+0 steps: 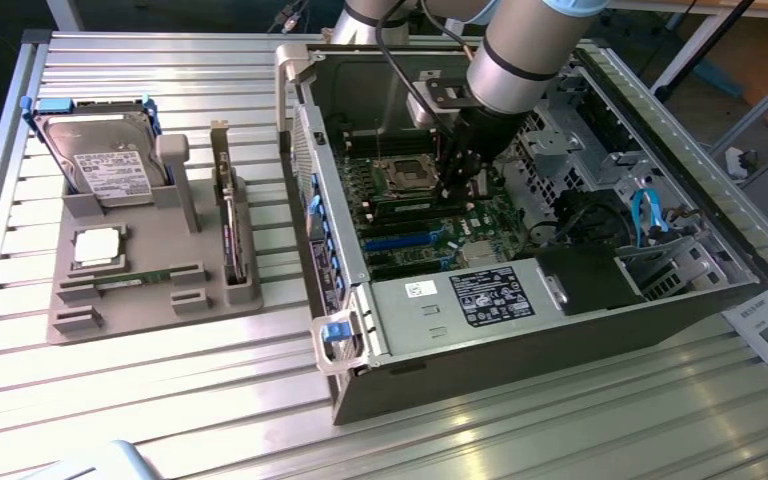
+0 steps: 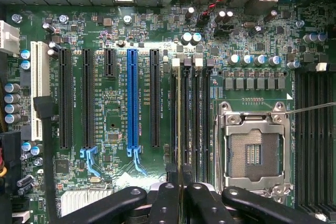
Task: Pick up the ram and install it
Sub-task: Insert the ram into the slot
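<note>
Ram (image 2: 180, 129) sits gripped edge-on between the jaws, near the processor socket (image 2: 253, 153).

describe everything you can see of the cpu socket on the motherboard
The cpu socket is a square seat lying flat on the green motherboard, ringed by a silvery metal frame. Its middle is bare: a fine grey field of contacts around a small central window, no chip seated. Black memory slots flank it on two sides. A thin metal rod juts from one corner of the frame. Nothing rests on it or touches it.
</note>
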You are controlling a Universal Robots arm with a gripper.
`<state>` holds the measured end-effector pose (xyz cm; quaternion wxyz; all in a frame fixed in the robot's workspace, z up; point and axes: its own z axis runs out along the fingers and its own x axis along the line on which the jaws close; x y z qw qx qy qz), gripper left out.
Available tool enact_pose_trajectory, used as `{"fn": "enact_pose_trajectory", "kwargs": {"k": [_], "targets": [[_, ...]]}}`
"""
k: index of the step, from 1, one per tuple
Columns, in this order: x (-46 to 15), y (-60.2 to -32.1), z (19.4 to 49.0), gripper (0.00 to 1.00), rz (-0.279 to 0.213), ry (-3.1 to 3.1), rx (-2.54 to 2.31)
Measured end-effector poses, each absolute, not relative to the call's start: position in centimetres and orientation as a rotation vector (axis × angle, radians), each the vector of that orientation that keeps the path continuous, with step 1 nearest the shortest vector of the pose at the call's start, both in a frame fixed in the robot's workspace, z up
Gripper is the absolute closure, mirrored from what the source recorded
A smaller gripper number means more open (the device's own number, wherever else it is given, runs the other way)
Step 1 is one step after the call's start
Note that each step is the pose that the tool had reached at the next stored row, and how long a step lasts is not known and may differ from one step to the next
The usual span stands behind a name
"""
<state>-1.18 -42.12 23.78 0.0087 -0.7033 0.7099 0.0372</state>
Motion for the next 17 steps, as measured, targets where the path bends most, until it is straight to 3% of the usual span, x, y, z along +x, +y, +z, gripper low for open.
{"fn": "enact_pose_trajectory", "kwargs": {"k": [17], "targets": [[-1.18,-42.08,24.10,0.88,0.114,2.217,-2.197]]}}
